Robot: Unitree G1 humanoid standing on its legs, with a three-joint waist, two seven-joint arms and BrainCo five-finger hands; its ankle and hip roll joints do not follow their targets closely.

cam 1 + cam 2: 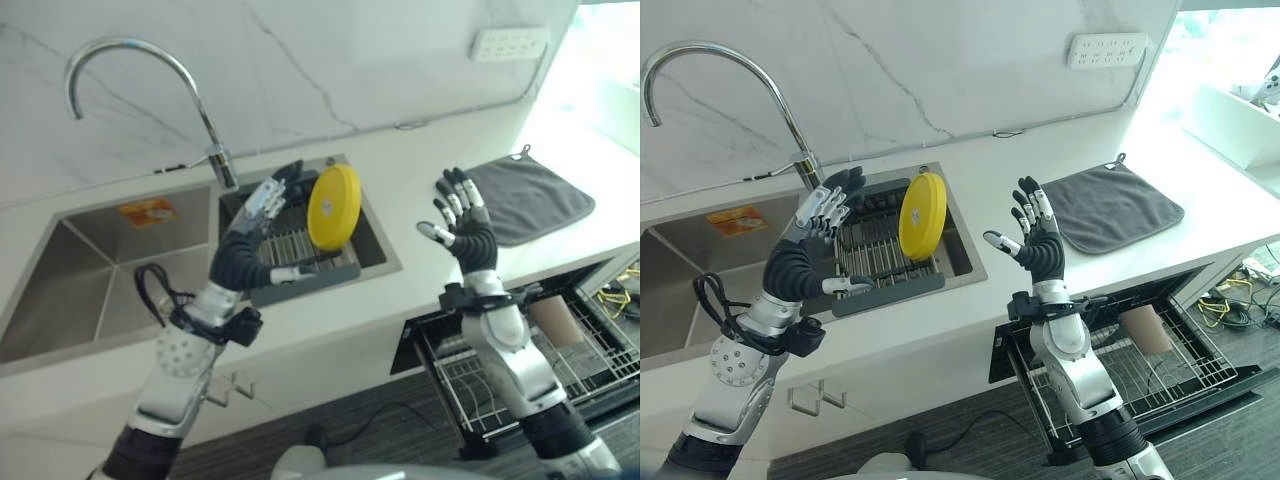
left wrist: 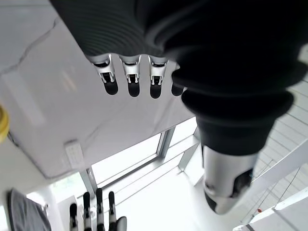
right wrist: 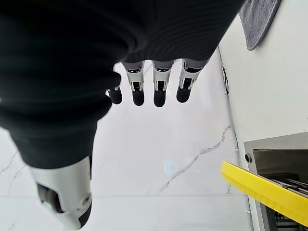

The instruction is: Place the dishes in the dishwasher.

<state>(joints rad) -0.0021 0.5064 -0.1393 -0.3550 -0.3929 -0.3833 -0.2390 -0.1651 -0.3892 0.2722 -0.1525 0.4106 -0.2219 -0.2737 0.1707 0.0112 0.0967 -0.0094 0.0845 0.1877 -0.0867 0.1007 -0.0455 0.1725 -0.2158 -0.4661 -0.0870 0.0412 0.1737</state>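
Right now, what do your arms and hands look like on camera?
Both arms are silver-grey segments. The left hand and right hand have silver fingers with dark tips, and a dark ribbed cover over the hand back and wrist. The left forearm carries a perforated round silver joint.

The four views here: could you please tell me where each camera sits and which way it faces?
Left eye view: on the head, looking down at the sink, yellow plate, left hand and right hand, both open.
Right eye view: beside it, same scene, plus the dishwasher rack and grey mat.
Left wrist view: along its own fingers towards the marble wall; right hand at the far edge.
Right wrist view: along its own fingers, wall behind.
Both wrist views share the plate's edge.
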